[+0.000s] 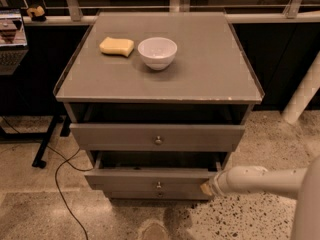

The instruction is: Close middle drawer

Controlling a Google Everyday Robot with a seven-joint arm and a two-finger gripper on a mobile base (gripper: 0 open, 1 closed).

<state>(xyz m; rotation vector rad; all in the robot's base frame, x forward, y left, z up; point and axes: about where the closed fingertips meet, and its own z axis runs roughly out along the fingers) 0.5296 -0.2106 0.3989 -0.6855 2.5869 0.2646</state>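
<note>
Cable (56, 184) trailed over the floor at the left. On the cabinet top (210, 69) we saw a sponge (116, 46), with a bowl (157, 52) just right of it. Below the top drawer (110, 136), the middle drawer (125, 178) stood pulled out, its knob (159, 185) facing us. The gripper (206, 188) was at the right end of that drawer's front. Whether it was spread or closed we could not make out.

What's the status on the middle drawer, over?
Gripper at right front corner of middle drawer. Drawer pulled out, not yet closed. Nothing seen blocking it.
</note>
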